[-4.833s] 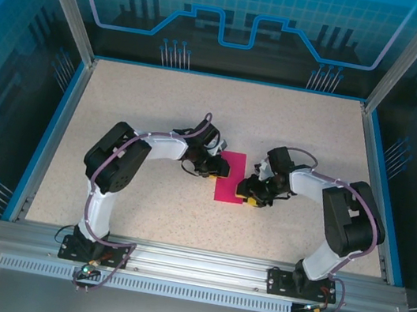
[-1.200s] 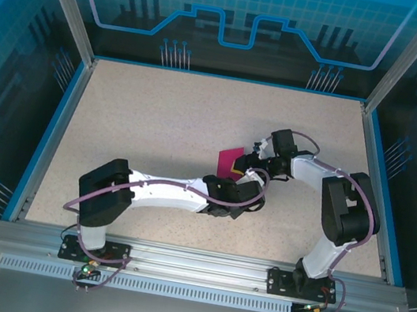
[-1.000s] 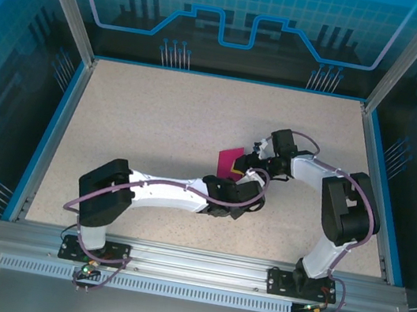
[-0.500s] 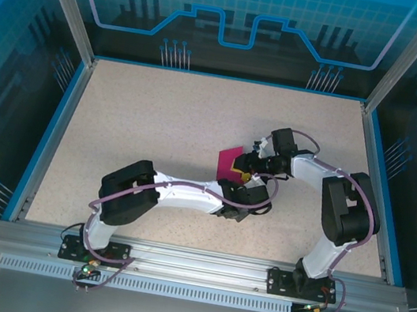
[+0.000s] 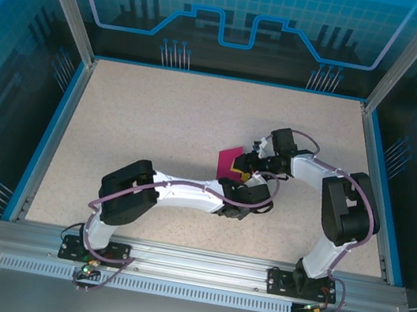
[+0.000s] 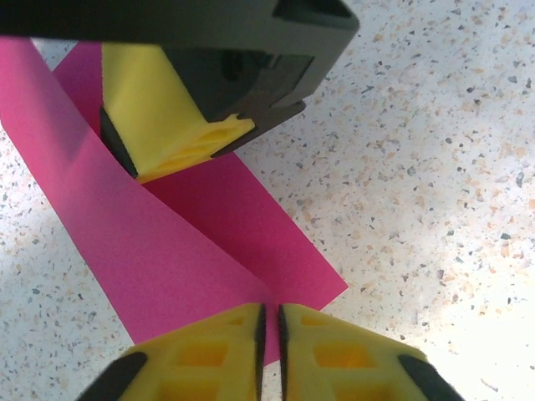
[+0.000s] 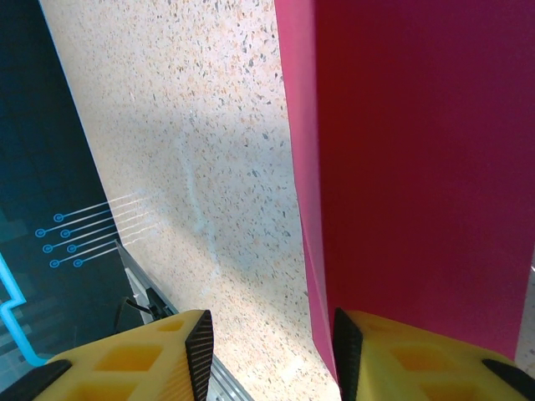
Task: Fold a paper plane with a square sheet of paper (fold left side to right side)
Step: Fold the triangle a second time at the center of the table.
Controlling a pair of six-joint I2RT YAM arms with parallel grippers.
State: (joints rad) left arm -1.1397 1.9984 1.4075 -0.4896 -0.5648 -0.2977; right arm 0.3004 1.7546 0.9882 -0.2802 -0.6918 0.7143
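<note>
Bright, even overhead light; the top view is sharp. A soft grey shadow crosses the speckled beige worktop (image 7: 167, 167), and the magenta-pink square sheet of paper (image 7: 418, 167) darkens to red in shade.

The square sheet of paper (image 6: 142, 251) is thin, matt magenta paper, smooth, with crisp creases. The table (image 6: 435, 167) looks speckled, stone-like and faintly sheened. The finger pads (image 6: 201, 359) are matt yellow moulded plastic. The left arm's shell (image 5: 182, 193) is glossy white plastic. The frame rail (image 5: 197, 270) is brushed metal.
</note>
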